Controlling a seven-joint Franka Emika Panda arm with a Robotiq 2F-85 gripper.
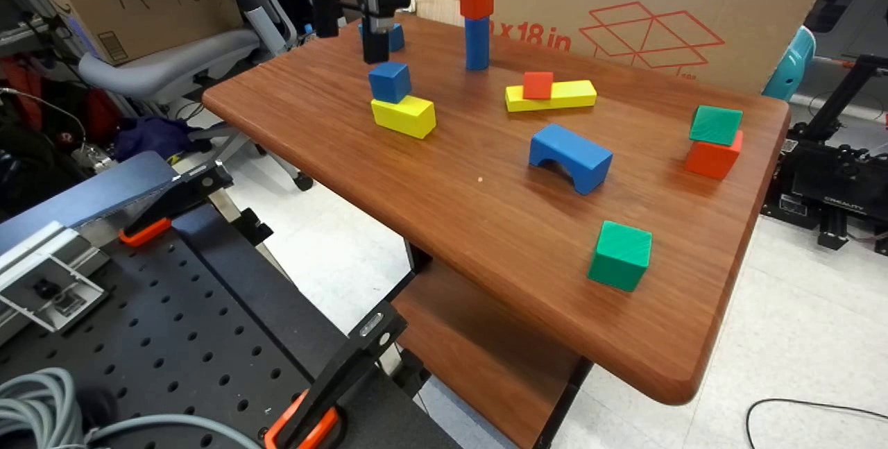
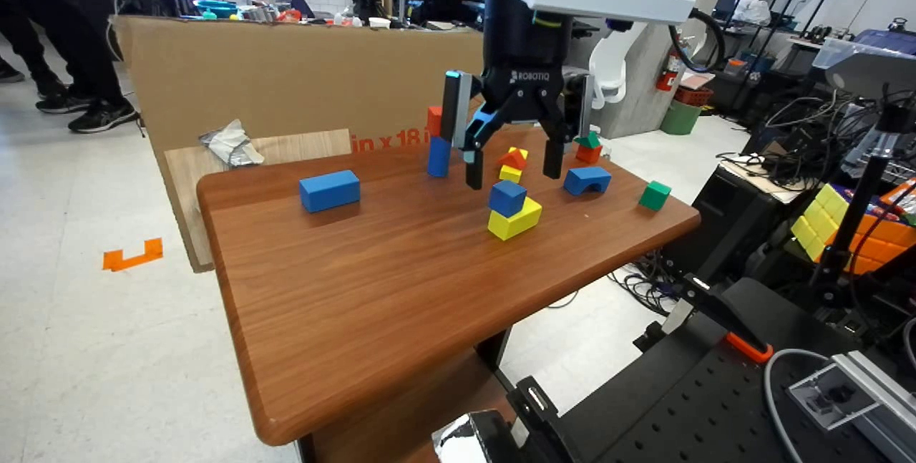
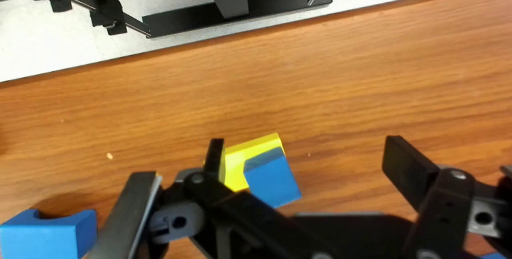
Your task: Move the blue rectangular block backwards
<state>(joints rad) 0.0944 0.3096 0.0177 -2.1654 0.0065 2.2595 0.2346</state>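
The blue rectangular block lies flat near the table's far edge in an exterior view, apart from the other blocks. In an exterior view it shows partly, hidden behind a finger. My gripper is open and empty in both exterior views, held above the table, away from the blue rectangular block. In the wrist view, the open fingers stand wide apart above a small blue cube on a yellow block. A sliver of blue shows at the lower right corner there; I cannot tell which block it is.
A blue cube sits on a yellow block. A blue pillar carries a red cube. A blue arch, a green cube, a green-on-red stack and a long yellow block stand on the table. Cardboard borders one edge.
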